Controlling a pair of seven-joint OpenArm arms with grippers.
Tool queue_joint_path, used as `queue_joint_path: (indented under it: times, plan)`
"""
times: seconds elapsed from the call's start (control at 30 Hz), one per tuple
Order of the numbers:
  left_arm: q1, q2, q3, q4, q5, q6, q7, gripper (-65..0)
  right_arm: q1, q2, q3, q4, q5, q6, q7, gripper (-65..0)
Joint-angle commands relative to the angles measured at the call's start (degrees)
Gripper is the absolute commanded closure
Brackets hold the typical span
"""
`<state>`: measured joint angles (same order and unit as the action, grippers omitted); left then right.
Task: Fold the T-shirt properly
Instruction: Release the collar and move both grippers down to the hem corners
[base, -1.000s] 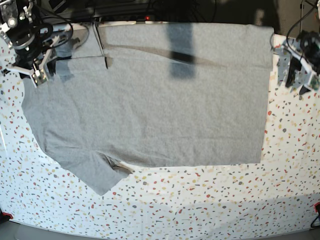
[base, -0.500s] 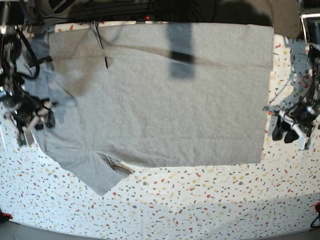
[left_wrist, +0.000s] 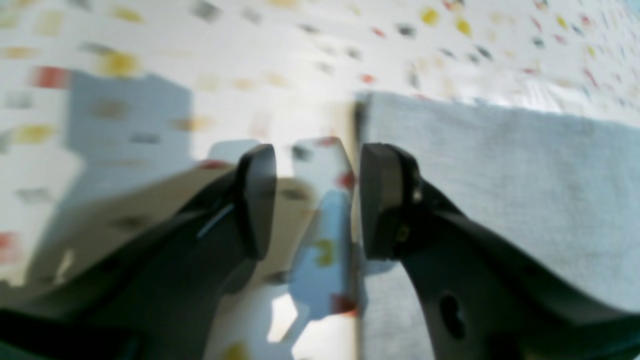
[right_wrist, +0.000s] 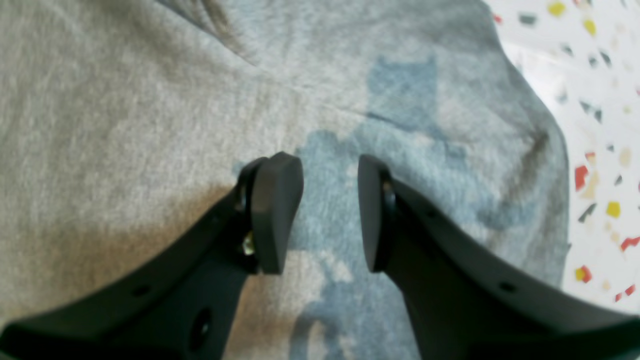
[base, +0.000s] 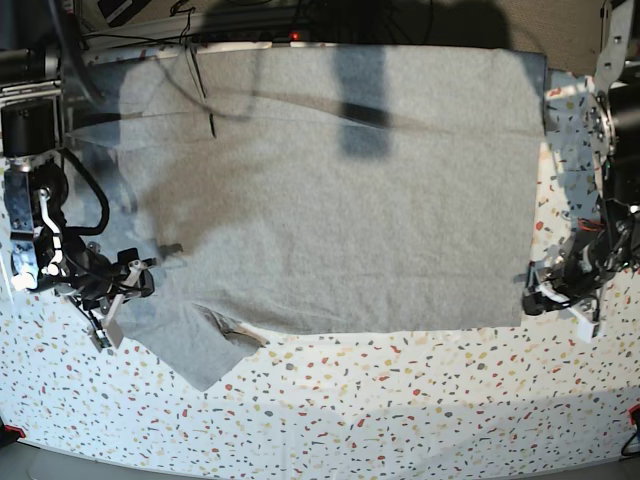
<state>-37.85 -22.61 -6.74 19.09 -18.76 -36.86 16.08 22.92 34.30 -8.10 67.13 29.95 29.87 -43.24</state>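
1. T-shirt (base: 340, 190) lies flat, plain grey side up, across the speckled table (base: 420, 400); one sleeve (base: 185, 345) points toward the near edge.
2. I see the left gripper (left_wrist: 317, 200) low at the shirt's hem corner, fingers spread, grasping nothing; the cloth edge runs just beside one fingertip.
3. I see the right gripper (right_wrist: 330, 210) above the sleeve area, fingers parted, empty, grey fabric showing between them.

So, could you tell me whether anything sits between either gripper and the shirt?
Nothing visible does. The right gripper hangs open directly over the shirt; the left gripper, also open, straddles its edge on the table.
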Motion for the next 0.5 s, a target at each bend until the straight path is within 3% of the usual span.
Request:
queue_joint_path:
  times: [0.0, 0.17, 0.3, 0.47]
  plan:
    - [-2.4, -0.6, -0.2, -0.8, 0.7, -0.3, -2.8, -26.4, 2.4, 1.0, 0.0, 0.7, 0.1, 0.0, 0.4, -23.4]
    - [-3.4, 1.8, -0.2, -4.5, 11.8, -0.3, -5.3, -26.4, 4.4, 0.3, -0.2, 0.7, 0.1, -0.1, -0.5, -23.4]
    - [-3.3, 4.1, -0.2, -4.5, 15.9, -0.2, -5.5, -25.9, 4.6, 0.3, -0.2, 0.7, 0.1, -0.1, -0.6, -23.4]
    - [-3.3, 4.8, -0.2, -4.5, 15.8, -0.2, -3.7, -15.0, 4.6, 0.3, -0.2, 0.7, 0.1, -0.1, -0.5, -23.4]
